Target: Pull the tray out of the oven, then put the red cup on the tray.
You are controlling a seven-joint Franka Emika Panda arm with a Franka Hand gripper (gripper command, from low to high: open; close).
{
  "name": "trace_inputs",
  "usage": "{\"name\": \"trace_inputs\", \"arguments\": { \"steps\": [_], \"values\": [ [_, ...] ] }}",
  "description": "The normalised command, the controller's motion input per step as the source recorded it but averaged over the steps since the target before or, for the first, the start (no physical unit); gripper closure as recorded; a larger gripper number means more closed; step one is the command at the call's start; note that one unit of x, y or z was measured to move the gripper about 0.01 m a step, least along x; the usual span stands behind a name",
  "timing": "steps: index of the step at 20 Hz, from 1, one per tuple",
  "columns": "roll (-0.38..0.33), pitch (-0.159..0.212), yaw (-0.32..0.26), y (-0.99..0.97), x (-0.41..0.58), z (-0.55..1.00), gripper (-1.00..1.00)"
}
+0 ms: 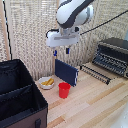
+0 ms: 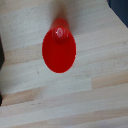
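Note:
The red cup (image 1: 64, 90) stands upright on the wooden table, in front of an upright dark-blue panel (image 1: 66, 72). My gripper (image 1: 61, 51) hangs well above the cup, open, with nothing between its fingers. In the wrist view I look straight down into the red cup (image 2: 60, 50); no fingers show there. The black oven (image 1: 115, 50) sits at the exterior view's right. The dark slatted tray (image 1: 95, 72) sticks out of its front, toward the exterior view's left, low over the table.
A big black fabric bin (image 1: 20, 97) fills the exterior view's lower left. A white bowl with yellow food (image 1: 47, 82) sits just left of the cup. A pale curtain wall closes the back.

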Motion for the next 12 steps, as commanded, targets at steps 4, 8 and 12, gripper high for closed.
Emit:
{"name": "trace_inputs", "arguments": {
  "steps": [4,8,12],
  "values": [
    [-0.311,0.008,0.059,0.05,0.001,0.0,-1.0],
    [-0.375,0.0,0.076,-0.09,0.0,0.0,-1.0],
    [-0.375,0.0,0.073,-0.09,0.0,0.01,-1.0]
  ]
}}
